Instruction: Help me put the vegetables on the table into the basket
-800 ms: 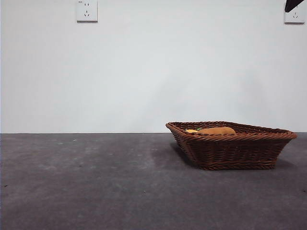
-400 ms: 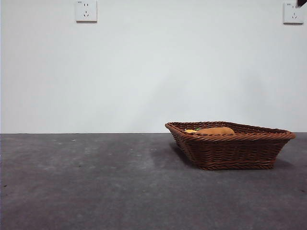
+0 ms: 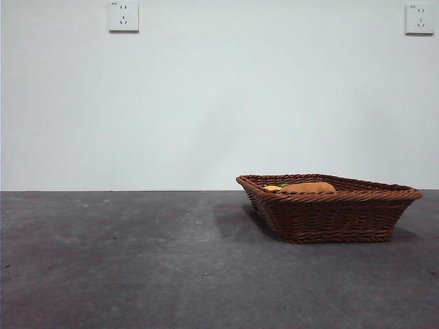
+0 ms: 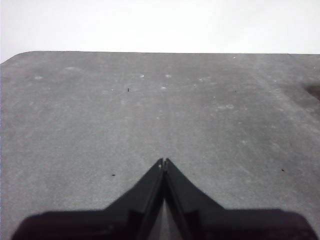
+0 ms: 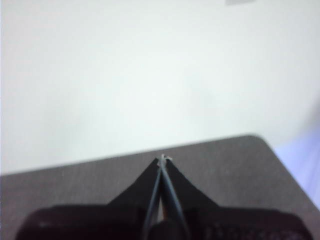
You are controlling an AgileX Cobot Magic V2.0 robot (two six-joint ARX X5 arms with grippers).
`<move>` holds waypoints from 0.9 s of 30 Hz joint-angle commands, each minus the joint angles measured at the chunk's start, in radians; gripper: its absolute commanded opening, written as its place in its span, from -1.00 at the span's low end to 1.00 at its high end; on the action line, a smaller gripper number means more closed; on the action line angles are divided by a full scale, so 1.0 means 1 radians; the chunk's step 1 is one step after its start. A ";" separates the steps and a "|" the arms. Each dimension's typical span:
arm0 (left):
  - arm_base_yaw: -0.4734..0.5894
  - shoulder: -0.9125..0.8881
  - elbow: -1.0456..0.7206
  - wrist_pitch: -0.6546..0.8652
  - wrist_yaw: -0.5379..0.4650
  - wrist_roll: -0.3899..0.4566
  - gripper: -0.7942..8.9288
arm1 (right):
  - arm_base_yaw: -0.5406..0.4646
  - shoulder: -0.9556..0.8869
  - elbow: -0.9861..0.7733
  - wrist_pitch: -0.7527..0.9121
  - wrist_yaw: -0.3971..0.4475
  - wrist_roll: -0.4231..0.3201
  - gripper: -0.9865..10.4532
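Looks pretty much done imo. The wicker basket (image 3: 329,209) sits on the bench (image 3: 137,260) at roughly 4 o'clock in the front view, and the tan-brown potato (image 3: 309,187) pokes just above the near rim, w/ a bit of a yellow vegetable (image 3: 273,187) right beside it at its 9 o'clock and a speck of green between them. That green is prob the eggplant's stem, but the eggplant itself is hidden behind the rim, so can't confirm it. No veg lying loose anywhere on the grey bench as far as any view shows. Both arms are out of the front view. Left tool (image 4: 163,162) hangs over bare bench, jaws pressed together, nothing in them. Right tool (image 5: 163,160) is tilted up twd the wall near a bench corner, jaws also together and empty. So my read: 2 of 3 def in, the 3rd likely in, nothing left to pick up. Two wall outlets (image 3: 123,15) at 11 and 2 o'clock, fwiw.
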 commanded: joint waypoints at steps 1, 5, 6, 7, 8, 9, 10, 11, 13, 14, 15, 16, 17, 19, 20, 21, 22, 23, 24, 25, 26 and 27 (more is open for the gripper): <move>0.003 0.000 -0.014 0.010 0.002 -0.006 -0.84 | 0.000 -0.089 -0.130 0.072 -0.005 0.008 -0.85; 0.003 0.000 -0.014 0.010 0.002 -0.006 -0.84 | 0.001 -0.278 -0.420 0.279 -0.003 0.008 -0.85; 0.003 0.000 -0.014 0.010 0.002 -0.006 -0.84 | 0.002 -0.323 -0.492 0.328 -0.002 0.007 -0.85; 0.003 0.000 -0.014 0.010 0.002 -0.006 -0.84 | 0.002 -0.372 -0.566 0.373 0.003 0.006 -0.85; 0.003 0.000 -0.014 0.010 0.002 -0.006 -0.84 | 0.002 -0.426 -0.652 0.418 0.020 0.007 -0.85; 0.003 0.000 -0.014 0.010 0.002 -0.006 -0.84 | 0.002 -0.477 -0.737 0.457 0.050 0.007 -0.85; 0.003 0.001 -0.014 0.010 0.002 -0.006 -0.84 | 0.002 -0.521 -0.810 0.488 0.084 0.007 -0.85; 0.003 0.002 -0.014 0.010 0.002 -0.006 -0.84 | 0.002 -0.568 -0.894 0.528 0.123 0.006 -0.85; 0.003 0.002 -0.014 0.010 0.002 -0.006 -0.84 | 0.001 -0.647 -1.041 0.603 0.155 0.007 -0.85; 0.003 0.002 -0.014 0.010 0.001 -0.006 -0.84 | 0.001 -0.684 -1.112 0.641 0.152 0.007 -0.85; 0.003 0.002 -0.014 0.010 0.002 -0.006 -0.84 | 0.001 -0.717 -1.176 0.670 0.152 0.009 -0.85; 0.003 0.002 -0.014 0.010 0.002 -0.006 -0.84 | 0.000 -0.744 -1.226 0.689 0.153 0.008 -0.85; 0.003 0.002 -0.014 0.010 0.002 -0.006 -0.84 | -0.001 -0.776 -1.285 0.713 0.155 0.007 -0.85; 0.003 0.002 -0.014 0.010 0.001 -0.006 -0.84 | -0.002 -0.817 -1.359 0.738 0.156 0.003 -0.85; 0.003 0.002 -0.014 0.010 0.002 -0.006 -0.84 | -0.002 -0.835 -1.394 0.748 0.154 0.003 -0.85; 0.003 0.002 -0.014 0.010 0.002 -0.006 -0.84 | -0.002 -0.853 -1.424 0.753 0.150 0.004 -0.85; 0.003 0.002 -0.014 0.010 0.002 -0.006 -0.84 | -0.002 -0.867 -1.445 0.750 0.143 0.004 -0.85; 0.003 0.002 -0.014 0.010 0.002 -0.006 -0.84 | -0.002 -0.880 -1.466 0.750 0.131 0.004 -0.85; 0.003 0.002 -0.014 0.010 0.002 -0.006 -0.84 | -0.002 -0.892 -1.483 0.747 0.122 0.000 -0.85; 0.003 0.002 -0.014 0.010 0.002 -0.006 -0.84 | -0.002 -0.903 -1.494 0.737 0.121 -0.003 -0.85; 0.003 0.003 -0.014 0.010 0.002 -0.006 -0.84 | -0.002 -0.915 -1.504 0.724 0.111 -0.011 -0.85; 0.003 0.003 -0.014 0.010 0.002 -0.006 -0.84 | -0.002 -0.927 -1.509 0.705 0.090 -0.025 -0.85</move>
